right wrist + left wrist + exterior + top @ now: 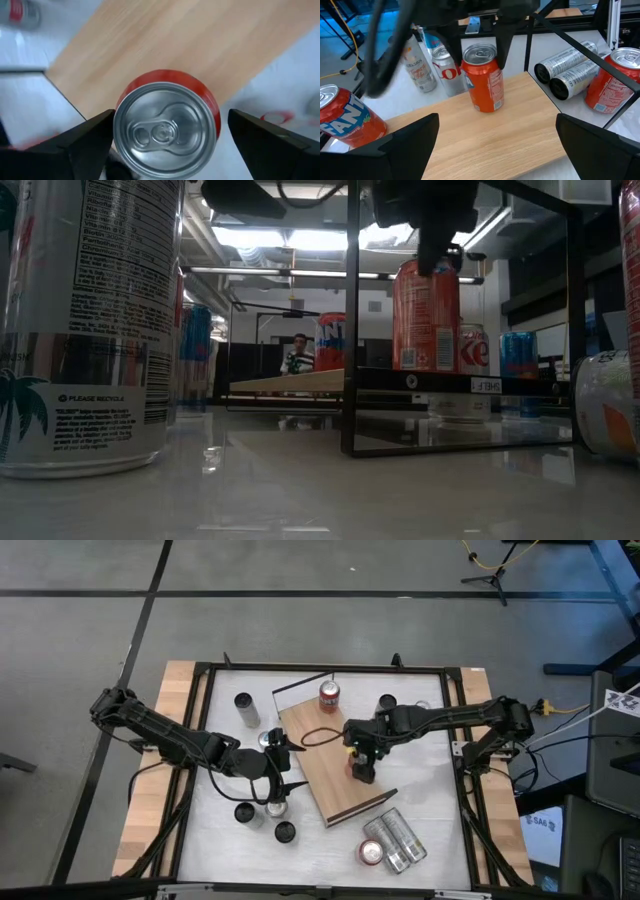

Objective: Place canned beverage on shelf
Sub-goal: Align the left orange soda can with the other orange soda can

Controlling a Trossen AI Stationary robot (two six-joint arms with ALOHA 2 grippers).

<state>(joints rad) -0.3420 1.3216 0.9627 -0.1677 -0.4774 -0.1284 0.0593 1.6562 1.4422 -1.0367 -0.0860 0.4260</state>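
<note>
Orange-red can (484,77) is seen standing upright on the wooden shelf (335,765), near the board's right edge. The right gripper (361,768) is positioned directly above the can, its fingers (82,142) spread apart on either side of the can top without gripping it. The left gripper (283,768), fingers also apart, is held beside the shelf's left edge.

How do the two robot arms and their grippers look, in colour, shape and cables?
Both the left arm and the right arm are black, slim and jointed, with dark cables along them. The left gripper and the right gripper each have two flat, dark, wedge-shaped fingers. I see no markings on them.
</note>
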